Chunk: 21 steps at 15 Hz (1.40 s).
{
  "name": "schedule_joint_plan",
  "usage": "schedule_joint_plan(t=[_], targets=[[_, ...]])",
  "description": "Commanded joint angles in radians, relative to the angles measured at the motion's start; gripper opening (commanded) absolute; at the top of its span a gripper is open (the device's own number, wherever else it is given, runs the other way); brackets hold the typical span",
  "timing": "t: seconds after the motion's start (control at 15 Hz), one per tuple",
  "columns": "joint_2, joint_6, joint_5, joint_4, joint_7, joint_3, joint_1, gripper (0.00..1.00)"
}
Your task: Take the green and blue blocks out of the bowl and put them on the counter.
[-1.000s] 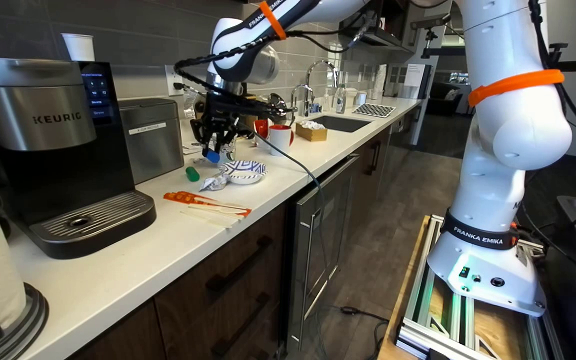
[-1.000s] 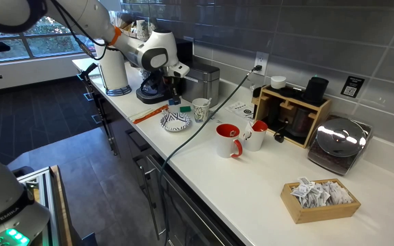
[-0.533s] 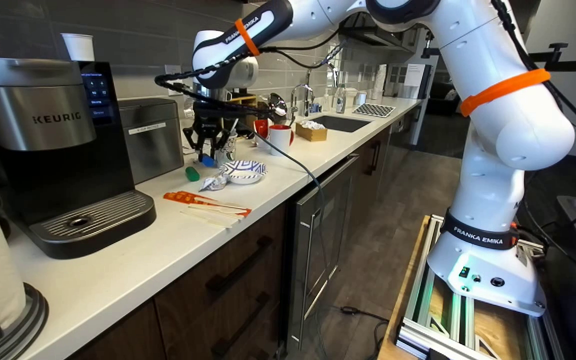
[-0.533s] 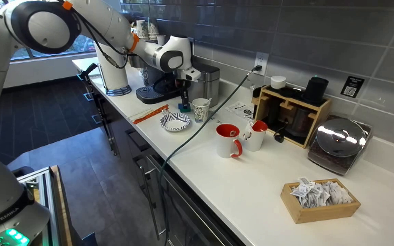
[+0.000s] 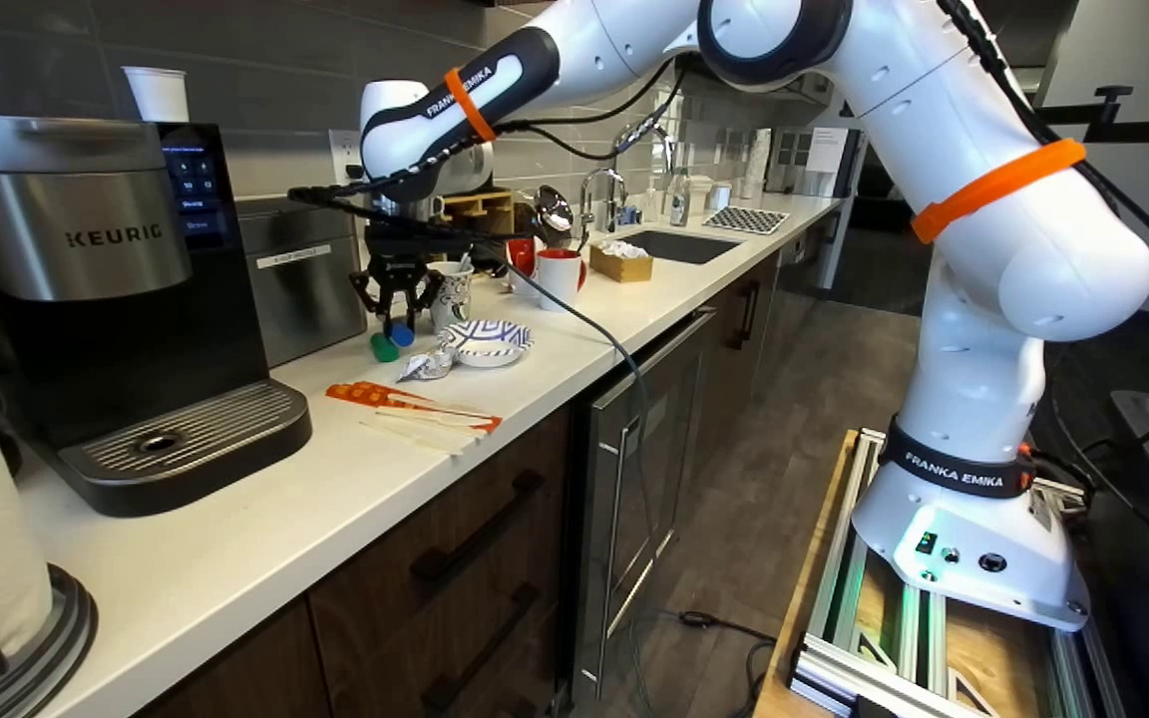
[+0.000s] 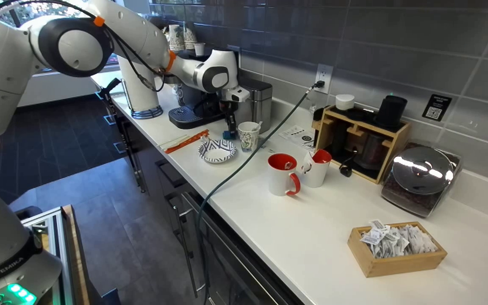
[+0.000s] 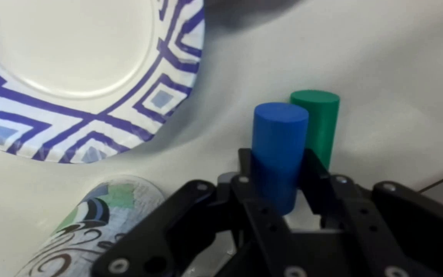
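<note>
My gripper (image 7: 276,163) is shut on the blue block (image 7: 279,134), an upright-looking cylinder. It is low over the pale counter (image 5: 325,469); I cannot tell whether the block touches the surface. The blue block shows in both exterior views (image 5: 402,335) (image 6: 228,135). The green block (image 7: 324,115) is a similar cylinder on the counter, right beside the blue one, also in an exterior view (image 5: 384,347). I cannot tell whether they touch. The bowl (image 7: 83,46), white with a blue pattern, stands beside my gripper and looks empty; it shows in both exterior views (image 5: 488,349) (image 6: 217,156).
A patterned paper cup (image 6: 248,137) stands close to my gripper. A crumpled wrapper (image 5: 427,364) lies by the bowl. An orange-red packet (image 5: 375,393) with sticks lies in front. A coffee machine (image 5: 126,219) and metal bin (image 5: 305,284) stand nearby. A cable (image 6: 244,163) crosses the counter.
My gripper has come down with the blue block still held and moved to beside the green block. The green block and the bowl have stayed in place.
</note>
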Motion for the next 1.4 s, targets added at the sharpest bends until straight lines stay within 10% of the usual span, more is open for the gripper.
schedule_joint_plan(t=[0.0,0.13,0.2,0.6,1.33], targets=[[-0.025,0.001,-0.042,-0.049,0.051,-0.026,0.023,0.08],[-0.019,0.004,-0.039,-0.051,0.052,-0.022,0.018,0.08],[-0.018,0.004,-0.037,-0.052,0.05,-0.021,0.016,0.58],[-0.079,0.025,-0.04,-0.108,0.045,-0.022,0.017,0.95],[-0.434,0.062,-0.047,-0.541,-0.316,0.115,-0.012,1.0]])
